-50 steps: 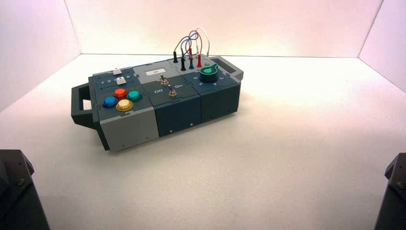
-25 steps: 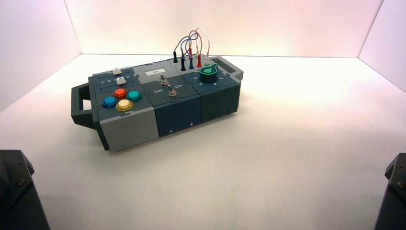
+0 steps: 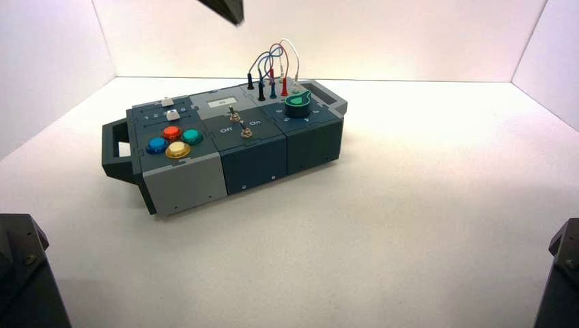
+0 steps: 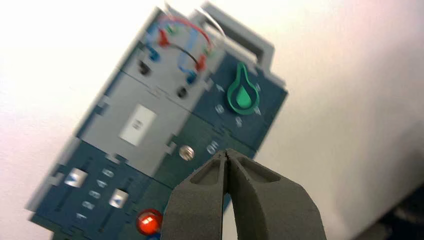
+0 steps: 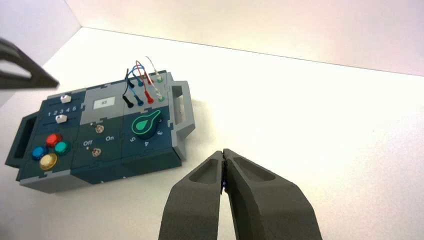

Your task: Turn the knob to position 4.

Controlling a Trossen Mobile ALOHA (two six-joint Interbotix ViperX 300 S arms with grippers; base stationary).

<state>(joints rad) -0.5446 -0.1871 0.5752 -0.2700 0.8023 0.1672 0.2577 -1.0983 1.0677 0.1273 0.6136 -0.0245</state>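
The knob [image 5: 145, 125] looks stiff, rigid (grip its dark round base). Left tool [image 4: 227, 156] is clenched empty above the box; right tool [image 5: 223, 155] is clenched empty off to the right of it.

A plain white surface [image 3: 410, 225] fills the lower part of the high view and runs back, without a break, to three upright white walls. The back wall [image 3: 410, 37] meets it in a straight seam across the picture; the left wall [image 3: 41, 61] and the right wall [image 3: 553, 48] angle in from the sides, closing the space into a shallow, open-topped booth. Light falls from above and pools brightest on the back of the surface (the nearer part is a shade duller, with a faint warm tinge). The walls carry a soft pinkish cast toward their upper edges. The right wrist view shows the same white surface [image 5: 320, 115] meeting the back wall [image 5: 280, 25].
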